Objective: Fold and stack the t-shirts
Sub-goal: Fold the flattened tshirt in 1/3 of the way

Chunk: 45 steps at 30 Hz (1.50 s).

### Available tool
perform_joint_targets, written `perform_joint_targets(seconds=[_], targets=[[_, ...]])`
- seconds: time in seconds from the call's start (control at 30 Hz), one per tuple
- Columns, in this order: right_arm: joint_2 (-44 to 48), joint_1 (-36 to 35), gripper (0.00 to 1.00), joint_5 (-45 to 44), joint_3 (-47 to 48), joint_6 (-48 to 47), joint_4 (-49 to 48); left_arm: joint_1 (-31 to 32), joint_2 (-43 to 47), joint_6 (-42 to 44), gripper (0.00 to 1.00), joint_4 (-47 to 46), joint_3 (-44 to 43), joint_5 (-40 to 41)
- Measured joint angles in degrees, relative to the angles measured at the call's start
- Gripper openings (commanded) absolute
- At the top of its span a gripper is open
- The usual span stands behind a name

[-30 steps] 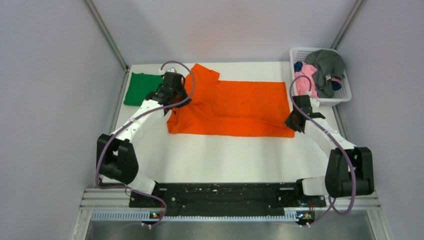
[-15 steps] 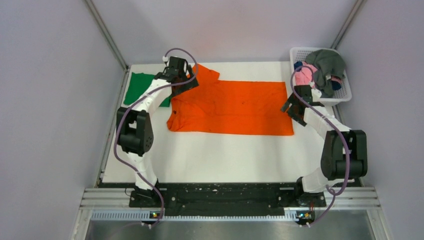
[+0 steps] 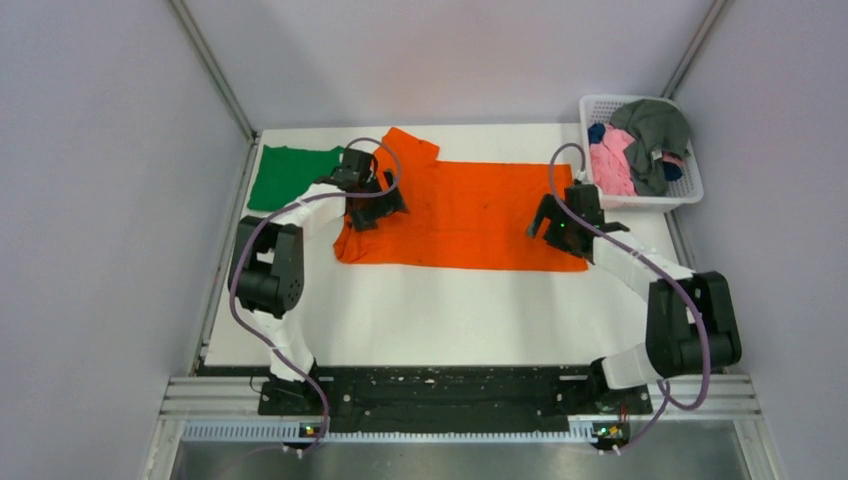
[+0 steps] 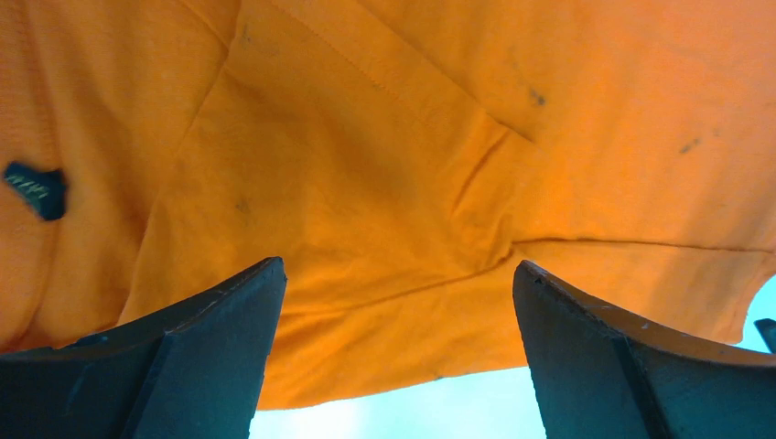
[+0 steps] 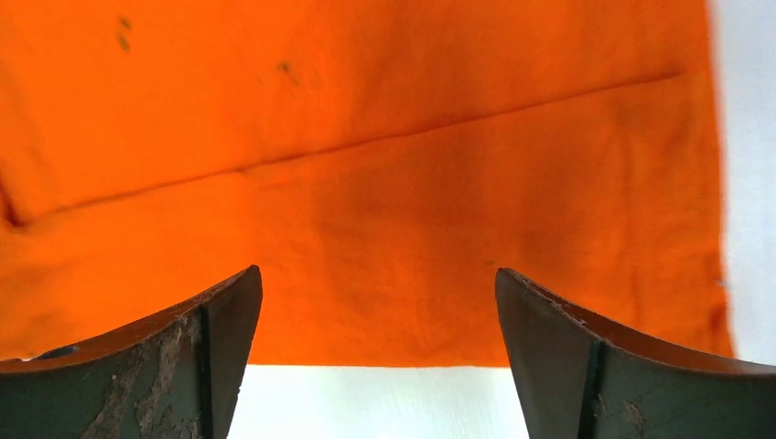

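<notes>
Left fingers [image 4: 183, 366] and right fingers [image 5: 165, 366] both just popped wide open, gripping nothing, after being shut 1 second ago; orange t-shirt [image 3: 470, 215] lies released, flat on the worktop [image 3: 450, 310], both arms now over its ends; looks like that fold's done, next fold pending; green t-shirt [image 3: 285, 178] sits folded far-left.

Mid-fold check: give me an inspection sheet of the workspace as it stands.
Surface: white table, no spills seen.
Job's things: orange t-shirt flat mid-table, partly folded; green t-shirt folded, far left; pink shirt, grey shirt and dark blue shirt heaped in the white basket, far right.
Clutter: nothing seen.
Grippers: left gripper and right gripper open over the orange t-shirt's ends, holding nothing.
Cables: left purple cable and right purple cable loop off the wrists; no snag seen.
Surroundings: plain walls, metal posts.
</notes>
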State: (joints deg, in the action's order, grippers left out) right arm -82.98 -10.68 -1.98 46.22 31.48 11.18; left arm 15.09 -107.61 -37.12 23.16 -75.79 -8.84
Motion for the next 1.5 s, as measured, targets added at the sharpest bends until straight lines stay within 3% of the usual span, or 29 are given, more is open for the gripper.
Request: perform_joint_targets(seconds=[0.13, 0.33, 0.63, 0.87, 1.13, 1.5], targets=[[-5.68, -1.55, 0.97, 1.73, -0.09, -0.42, -0.66, -0.07, -2.71, -0.81, 0.99, -1.25, 0.68, -1.68], [-3.74, -2.36, 0.97, 1.88, -2.91, -0.02, -3.67, -0.04, 2.51, -2.21, 0.99, -8.09, 9.75, -2.29], [13.4, -4.0, 0.98, 0.55, -15.98, 3.72, 2.1, 6.12, 25.57, -8.94, 0.99, -12.37, 36.24, -0.31], [28.46, -6.64, 0.98, 0.61, -22.56, 9.25, 12.63, 15.1, 41.22, -18.64, 0.99, -8.33, 47.32, 4.68], [39.04, -7.69, 0.99, 1.53, -25.24, 14.97, 22.03, 16.2, 52.96, -24.11, 0.99, 3.19, 51.08, 10.71], [46.75, -7.72, 0.99, 4.02, -26.53, 17.75, 30.16, 16.37, 48.0, -23.82, 0.99, 8.81, 46.97, 16.52]])
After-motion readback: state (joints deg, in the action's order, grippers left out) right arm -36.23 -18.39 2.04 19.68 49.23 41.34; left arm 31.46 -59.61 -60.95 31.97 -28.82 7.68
